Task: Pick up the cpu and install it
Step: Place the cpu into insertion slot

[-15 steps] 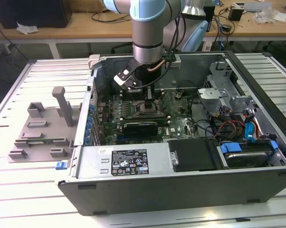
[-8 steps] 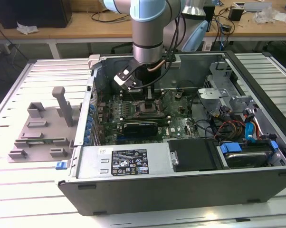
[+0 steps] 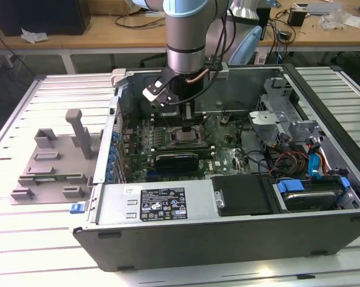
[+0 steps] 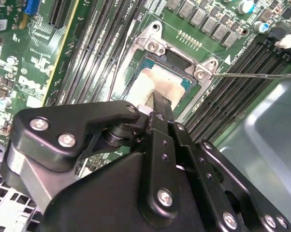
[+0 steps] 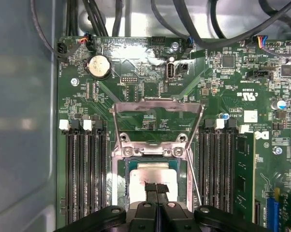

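The cpu (image 5: 152, 173) (image 4: 165, 79) lies flat in the socket frame (image 5: 152, 151) on the motherboard (image 5: 223, 96), its pale silver top facing up and its edges square with the frame's metal rim. The end effector (image 5: 156, 187) (image 4: 160, 99) stands straight over it. In the first wrist view its two black fingertips (image 5: 150, 188) are pressed together with only a thin seam between them, closed on nothing, and their ends sit at the middle of the chip's top. Whether they touch the metal or stop just above it cannot be told.

The socket's hinged load plate (image 5: 157, 102) is swung up and open beyond the chip. A thin wire lever (image 5: 194, 179) (image 4: 256, 75) runs along one side of the frame. Rows of dark memory slots (image 5: 85, 169) flank the socket on both sides, and a round coin battery (image 5: 99, 66) sits further off on the board.

In the exterior view the arm (image 3: 186, 36) reaches down from above into the open computer case (image 3: 228, 239), which lies on its side on the slatted bench (image 3: 24, 251). A grey plastic tray (image 3: 48, 161) with upright posts rests on the bench just beside the case, at the exterior view's left.
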